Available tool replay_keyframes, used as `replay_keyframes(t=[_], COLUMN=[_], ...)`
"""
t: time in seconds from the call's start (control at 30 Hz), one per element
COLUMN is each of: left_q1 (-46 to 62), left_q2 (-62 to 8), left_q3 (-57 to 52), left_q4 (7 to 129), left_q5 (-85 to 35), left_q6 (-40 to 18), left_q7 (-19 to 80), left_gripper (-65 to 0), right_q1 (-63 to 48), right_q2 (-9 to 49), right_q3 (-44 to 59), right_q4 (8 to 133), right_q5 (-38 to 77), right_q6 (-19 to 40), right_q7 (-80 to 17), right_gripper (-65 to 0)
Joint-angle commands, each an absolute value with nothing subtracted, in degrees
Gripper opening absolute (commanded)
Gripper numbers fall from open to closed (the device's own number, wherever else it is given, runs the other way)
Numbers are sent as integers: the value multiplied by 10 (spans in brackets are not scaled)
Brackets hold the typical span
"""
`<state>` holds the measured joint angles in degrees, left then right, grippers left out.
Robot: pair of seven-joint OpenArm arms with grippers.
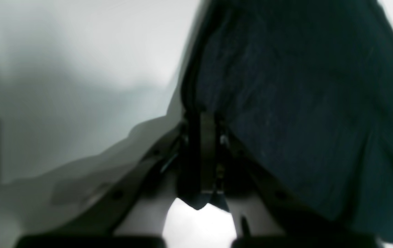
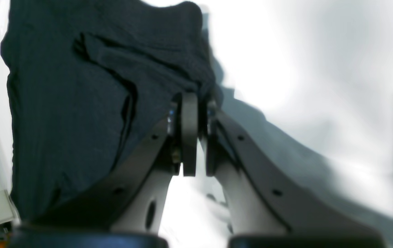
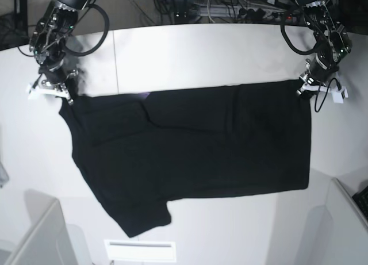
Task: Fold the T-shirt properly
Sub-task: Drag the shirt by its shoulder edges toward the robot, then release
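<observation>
Both arms pinch the black T-shirt (image 3: 195, 150) at its far corners. The left fingers (image 1: 207, 137) and the right fingers (image 2: 189, 134) are each clenched on cloth. It lies spread across the white bench (image 3: 201, 52).

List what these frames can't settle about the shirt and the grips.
- T-shirt print: base view shows only a purple sliver at the folded top edge; the rest is hidden.
- Tag: not visible in any view.
- Left tool: left wrist view is blurred; how much cloth it pinches is unclear.
- Right tool: pinch point hidden behind its own fingers.
</observation>
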<state>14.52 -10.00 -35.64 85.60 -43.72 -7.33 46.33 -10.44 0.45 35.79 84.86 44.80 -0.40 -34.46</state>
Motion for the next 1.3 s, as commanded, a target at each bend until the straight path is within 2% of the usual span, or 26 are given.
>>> replay_keyframes(t=[0.0, 0.63, 0.77, 1.1, 1.27], left_q1=[160, 277, 305, 340, 350], left_q2=[-107, -145, -145, -145, -145], left_q3=[-360, -361, -364, -361, -360], left_q4=[873, 959, 989, 998, 998], left_q5=[-430, -435, -433, -431, -431], left_q6=[-66, -66, -66, -66, -66], left_q7=[472, 472, 472, 472, 472], left_gripper=[-650, -650, -650, -650, -650], right_q1=[-112, -253, -279, -288, -295], right_q2=[9, 7, 7, -19, -19], right_q3=[361, 361, 364, 458, 464], right_q4=[866, 1012, 1029, 1041, 1041], right_q5=[454, 454, 455, 455, 455], right_q6=[0, -1, -1, 0, 0], right_q7=[-340, -343, -370, -470, -485], right_gripper=[-650, -650, -650, -650, -650])
